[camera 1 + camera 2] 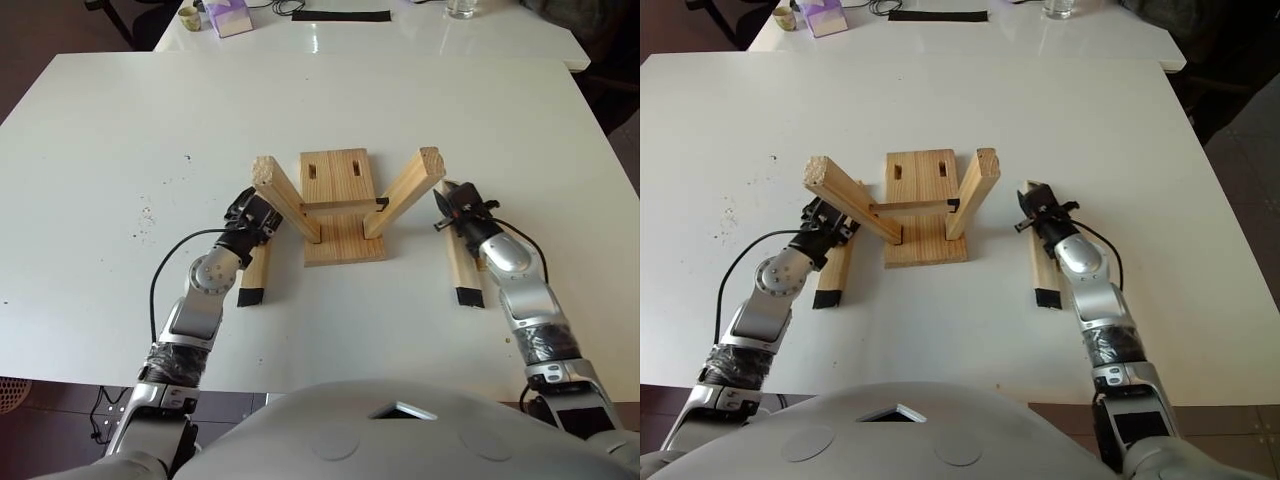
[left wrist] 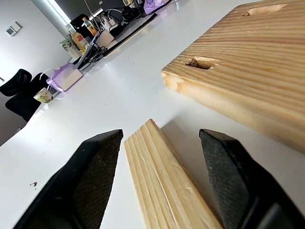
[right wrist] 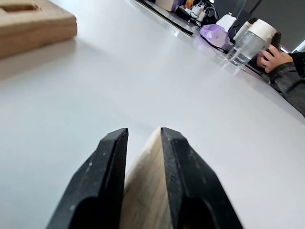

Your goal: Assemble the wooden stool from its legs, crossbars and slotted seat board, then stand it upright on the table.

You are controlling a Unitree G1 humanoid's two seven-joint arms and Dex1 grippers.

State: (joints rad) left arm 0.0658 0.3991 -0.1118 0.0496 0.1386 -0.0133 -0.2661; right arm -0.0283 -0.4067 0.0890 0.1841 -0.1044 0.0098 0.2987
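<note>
Now left leg (image 1: 255, 276) and right leg (image 1: 466, 275) lie flat flanking the seat board (image 1: 342, 246).
On the worktop (image 1: 120, 120), left claw (image 1: 259, 217) gapes around left leg; right claw (image 1: 456, 201) pinches right leg's end.

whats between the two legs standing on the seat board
A crossbar joins the left leg and right leg, above the seat board, shown in the left eye view.

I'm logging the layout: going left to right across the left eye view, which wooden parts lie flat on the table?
Left loose leg at the left pincer → seat board → right loose leg at the right pincer.
</note>
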